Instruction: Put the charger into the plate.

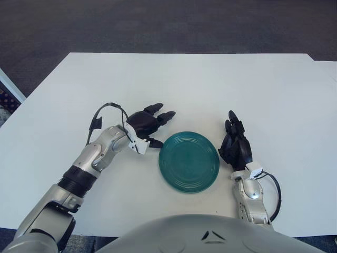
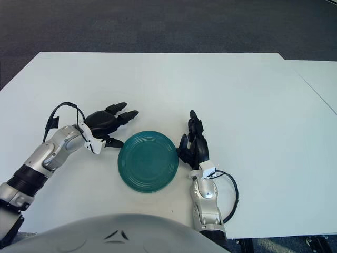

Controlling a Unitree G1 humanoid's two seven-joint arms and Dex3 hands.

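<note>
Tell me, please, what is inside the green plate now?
Nothing lies in the green plate; only its ringed surface shows. No charger is visible anywhere. The left hand, fingers open, is beside its left rim; the right hand beside its right.

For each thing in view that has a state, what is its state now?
Plate: flat on the table, nothing in it.
Left hand: fingers spread, holding nothing, just left of the plate.
Right hand: fingers straight, holding nothing, just right of the plate.
Charger: not visible in either view.
</note>
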